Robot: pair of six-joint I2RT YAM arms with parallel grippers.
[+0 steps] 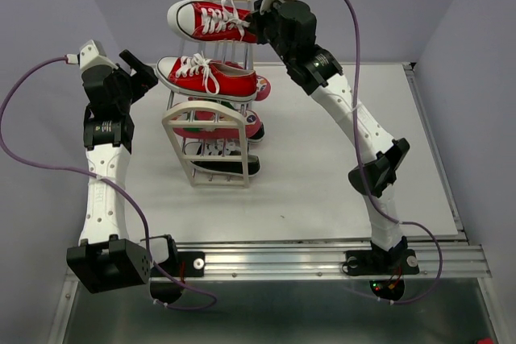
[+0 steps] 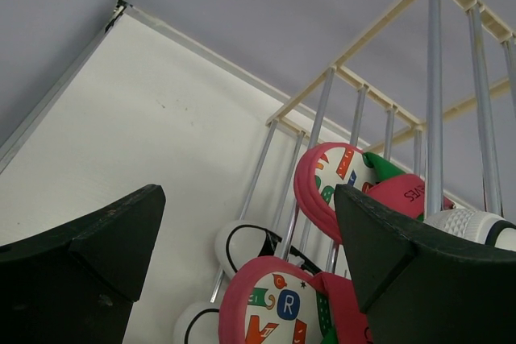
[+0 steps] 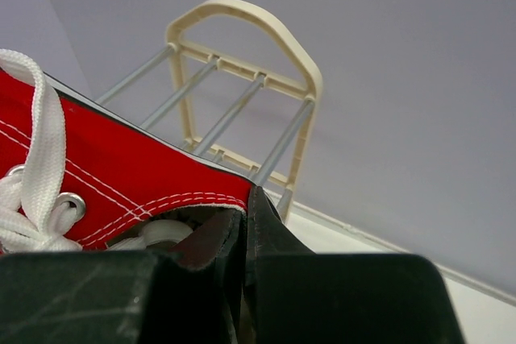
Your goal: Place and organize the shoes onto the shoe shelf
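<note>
The left pincer (image 1: 142, 75) hangs with its jaws wide apart, gripping nothing, just left of the shoe shelf (image 1: 205, 121) on the bench (image 1: 322, 183). One red sneaker (image 1: 206, 76) lies on an upper tier, with the pink flip-flops (image 1: 246, 128) below it and the black sneakers (image 1: 230, 165) lowest. The right pincer (image 1: 260, 23) is clamped on the heel rim of the other red sneaker (image 1: 208, 19), over the top rods.

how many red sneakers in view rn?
2. The upper red sneaker is at the far top of the shoe shelf, its heel pinched by the right fingers. The lower red sneaker lies across the shelf, toe poking left. None look hidden.
</note>
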